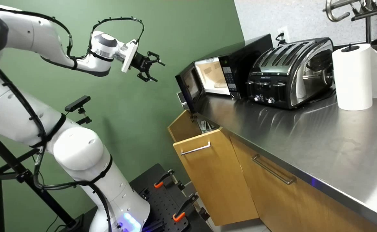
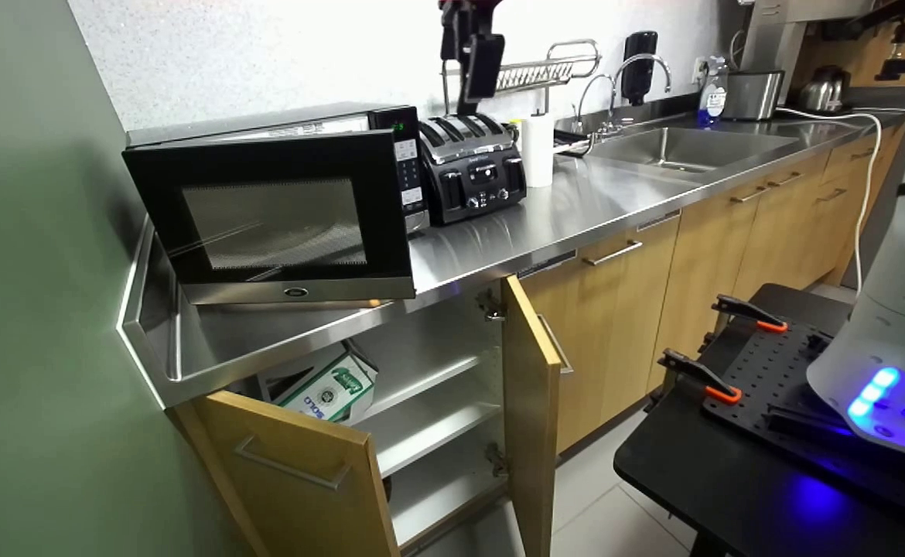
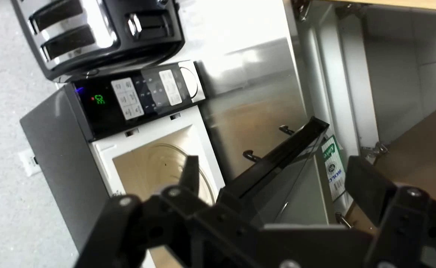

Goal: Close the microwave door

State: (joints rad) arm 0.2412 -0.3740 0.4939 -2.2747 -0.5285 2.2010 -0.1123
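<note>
- nr me, low down: 2 cabinet doors hanging open below the counter's front edge
- gripper is up in the air, spread wide, apart from the microwave door btw
- that door's swung wide open twd the front edge, by the corner nr the green wall
- microwave itself is behind it, same end, closer to the back edge
- toaster just beside the microwave
- paper towel roll past the toaster
- sink way further along the counter
</note>
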